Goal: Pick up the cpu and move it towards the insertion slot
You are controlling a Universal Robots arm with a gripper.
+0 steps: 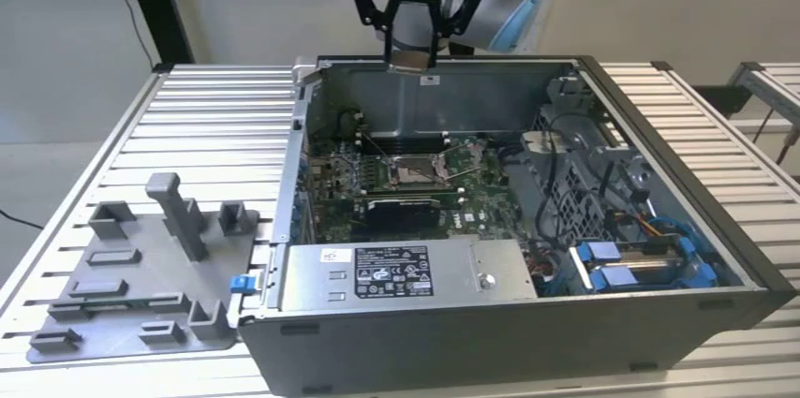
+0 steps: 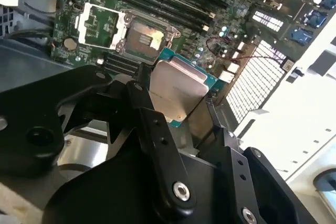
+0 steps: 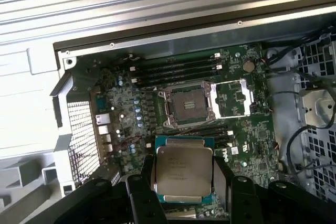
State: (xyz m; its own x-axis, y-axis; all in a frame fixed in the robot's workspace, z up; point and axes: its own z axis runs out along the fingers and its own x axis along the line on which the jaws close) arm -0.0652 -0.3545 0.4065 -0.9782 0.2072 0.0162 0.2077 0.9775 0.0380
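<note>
My gripper hangs above the far rim of the open computer case, shut on the cpu. In both wrist views the cpu is a flat silvery square with a teal-green rim, pinched between the black fingers. The insertion slot lies on the green board inside the case, below the chip. It has a shiny metal frame and a tan centre, and its lid stands open.
The case walls surround the board. Long black memory slots run beside the socket. A power supply and blue drive bays fill the near side. A grey fixture tray lies on the slatted table at the exterior view's left.
</note>
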